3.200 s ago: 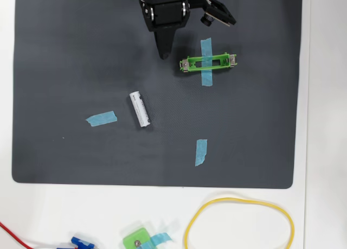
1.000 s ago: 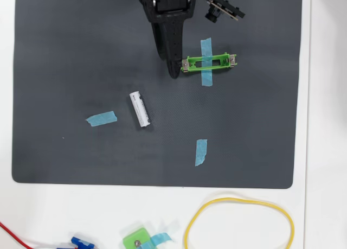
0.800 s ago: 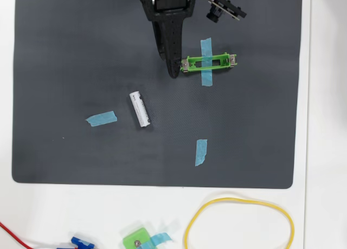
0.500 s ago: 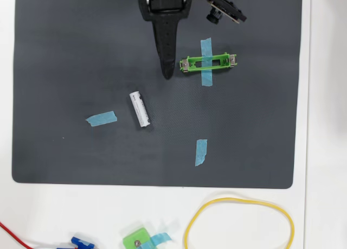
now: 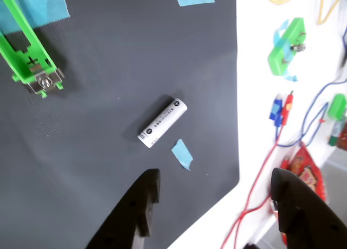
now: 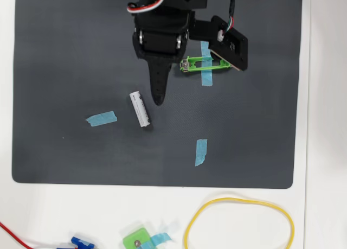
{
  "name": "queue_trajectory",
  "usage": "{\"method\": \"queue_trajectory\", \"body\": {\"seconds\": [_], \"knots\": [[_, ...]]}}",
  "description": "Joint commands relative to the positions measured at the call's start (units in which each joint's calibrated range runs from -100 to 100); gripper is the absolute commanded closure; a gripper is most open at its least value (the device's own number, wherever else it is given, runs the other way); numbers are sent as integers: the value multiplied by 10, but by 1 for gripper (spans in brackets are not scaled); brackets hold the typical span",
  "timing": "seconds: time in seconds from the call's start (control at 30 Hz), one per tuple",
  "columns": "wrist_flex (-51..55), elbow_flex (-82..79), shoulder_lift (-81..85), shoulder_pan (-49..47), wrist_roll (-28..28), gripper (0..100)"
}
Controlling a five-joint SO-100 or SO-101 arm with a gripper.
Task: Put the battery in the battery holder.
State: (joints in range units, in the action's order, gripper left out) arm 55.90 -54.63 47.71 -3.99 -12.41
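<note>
The pincer (image 5: 209,205) stands with its two black fingers wide apart and nothing between them; in the wrist view they rise from the bottom edge, one on each side. From above, the pincer (image 6: 158,100) points down the dark mat (image 6: 65,43), its tip near the battery but not touching it.

The battery (image 5: 162,123) lies flat on the mat just beyond the open fingers, tilted on a diagonal, with a small scrap of blue tape (image 5: 182,154) close by its nearer end. In the overhead view the battery (image 6: 139,109) sits just left of the pincer tip, well apart from the battery holder (image 6: 209,63).

It looks like a smooth, hard, light cylinder, so it will likely roll or squirt out if pinched off-centre or along its length. The safest hold is probably across the middle of the barrel, fingers square to its long axis, with the ends left free for the contacts. It is stiff enough to take a firm squeeze.

The battery holder (image 5: 27,51) appears at the top left of the wrist view, a green frame taped to the mat, a metal contact at its visible end. The white counter (image 6: 325,124) surrounds the mat.
</note>
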Motion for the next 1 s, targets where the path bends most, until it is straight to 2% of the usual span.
{"method": "queue_trajectory", "body": {"seconds": [0.0, 0.1, 0.23, 0.33, 0.67, 0.97], "knots": [[-2, 35, -22, -21, -47, 79], [-7, 35, -26, -50, -84, 78], [-11, 37, -26, -71, -124, 68], [-11, 41, -27, -70, -145, 65], [-15, 78, -48, -70, -172, 65], [-58, 166, -263, -59, -199, 65]]}}
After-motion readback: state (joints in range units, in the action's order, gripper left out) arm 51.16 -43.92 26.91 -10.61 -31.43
